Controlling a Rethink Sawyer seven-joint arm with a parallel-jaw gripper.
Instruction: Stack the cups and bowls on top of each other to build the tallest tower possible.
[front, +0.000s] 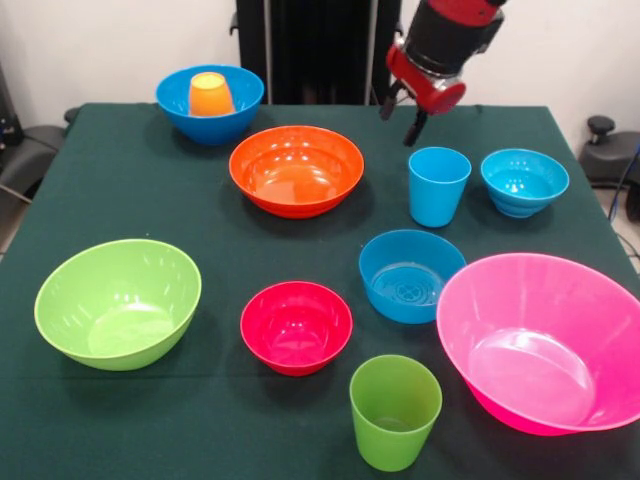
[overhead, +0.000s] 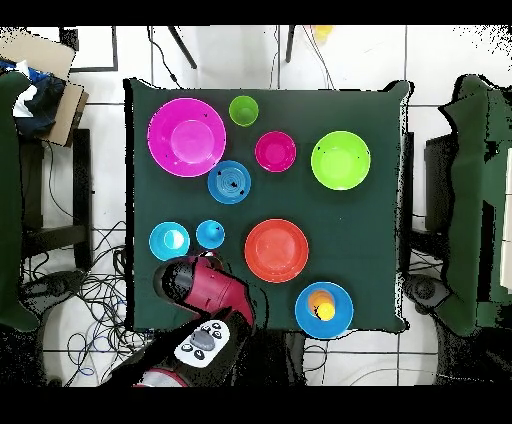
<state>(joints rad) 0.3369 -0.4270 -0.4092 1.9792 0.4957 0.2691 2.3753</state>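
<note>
Approach step: gripper (front: 408, 118), fingers parted and empty, hovers above and behind the upright light blue cup (front: 438, 185) beside the small turquoise bowl (front: 524, 181); descent over the cup's rim probably comes next.

A dark green table (front: 120, 180) stands on white tiled floor (overhead: 450, 60), chairs (overhead: 15, 200) alongside.

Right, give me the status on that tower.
Done: only the orange cup sits upside down in the far blue bowl. In hand: nothing; the gripper hangs open and empty above the light blue cup. Left: that cup, the green cup and the other six bowls all stand separately on the table.
</note>
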